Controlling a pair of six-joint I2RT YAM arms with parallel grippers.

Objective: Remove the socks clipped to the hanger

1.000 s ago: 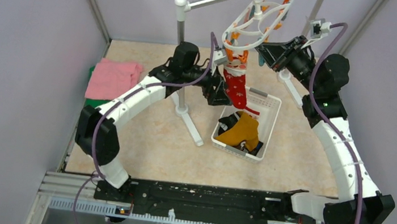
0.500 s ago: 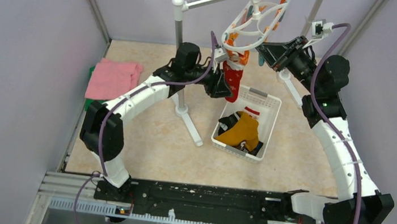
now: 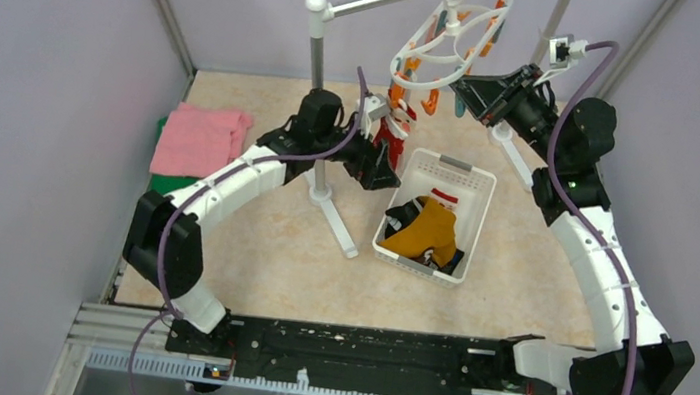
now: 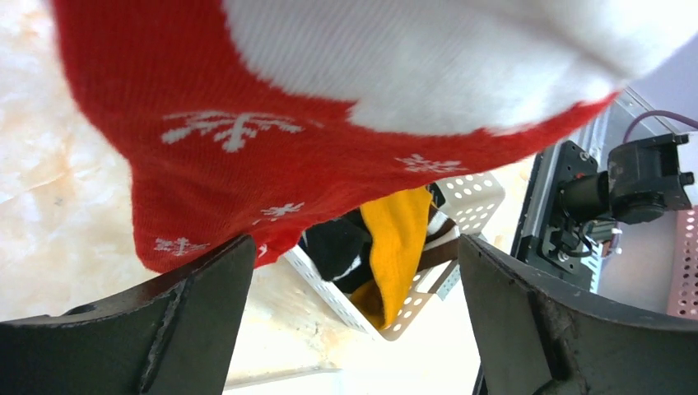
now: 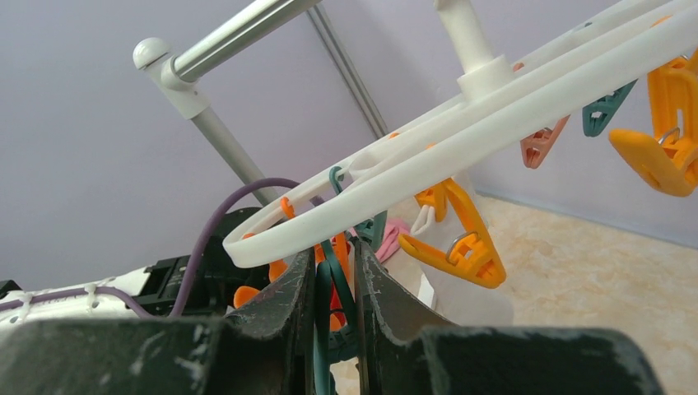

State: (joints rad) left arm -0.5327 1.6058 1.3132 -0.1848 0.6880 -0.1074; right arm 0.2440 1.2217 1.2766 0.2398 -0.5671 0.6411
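The white oval hanger (image 3: 452, 34) hangs from the rack bar, with orange and teal clips dangling. A red sock with white snowflakes and a white patch (image 3: 393, 137) hangs under its near-left side. In the left wrist view this sock (image 4: 272, 140) fills the top, just above my left gripper (image 4: 355, 247), whose jaws stand wide apart and hold nothing. In the top view the left gripper (image 3: 377, 166) sits just below-left of the sock. My right gripper (image 3: 460, 88) is shut on a teal clip (image 5: 325, 313) under the hanger ring (image 5: 461, 140).
A white perforated basket (image 3: 473, 187) stands right of the rack base and holds a mustard sock (image 3: 422, 232) and a black sock (image 4: 337, 247). The grey rack pole (image 3: 320, 63) rises beside the left arm. A folded pink cloth (image 3: 197, 138) lies at the left wall.
The red sock has swung left, toward the pole, and now looks shorter from above. The left arm has drawn back left with it. The right gripper has stayed on the clip.
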